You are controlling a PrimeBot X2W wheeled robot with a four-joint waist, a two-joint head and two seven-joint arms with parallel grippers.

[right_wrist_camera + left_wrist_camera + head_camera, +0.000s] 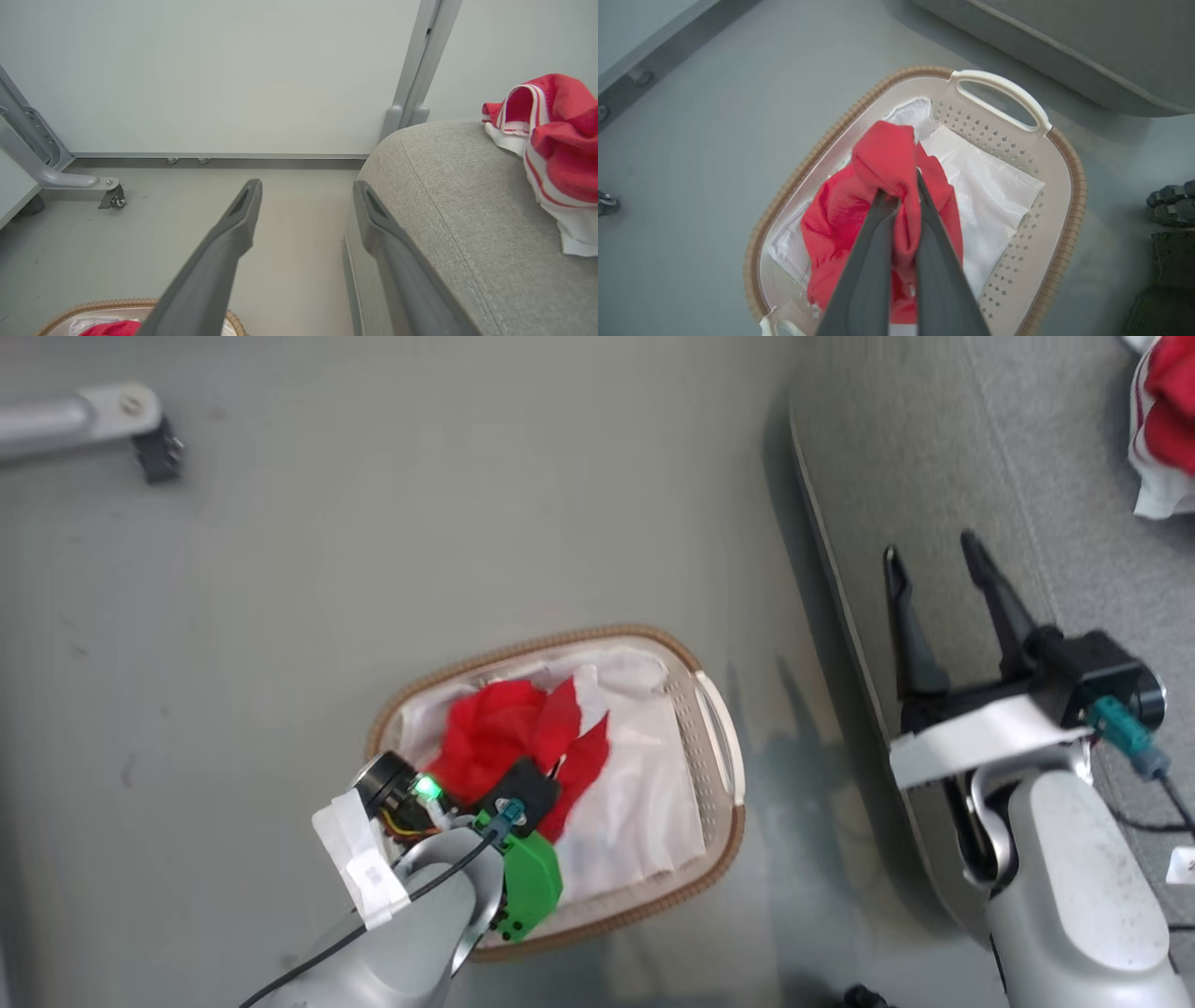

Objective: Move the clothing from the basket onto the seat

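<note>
The red garment (878, 158) is thin, soft cloth, light and floppy with no shape of its own. It will likely drape and trail when lifted, and a hem could snag on the rim of the basket (1071, 196). A bunched fold near the middle seems the best hold, since a pinch at an edge would let the rest hang long. The left claw (900, 189) is closed on just such a fold, with red cloth gathered between its two dark fingers and puckered over their tips, above the basket's middle. The rest of the garment lies crumpled in the basket on top of a white crinkly sheet (994, 186) that covers the bottom. That sheet looks slick and light and might ride up with the cloth.

The basket stands on the floor (373, 523) near the seat (467, 210). A second red garment (556, 140), trimmed with white stripes, lies heaped on the seat. The right claw (307, 186) hangs open and holds nothing, by the seat's edge.
</note>
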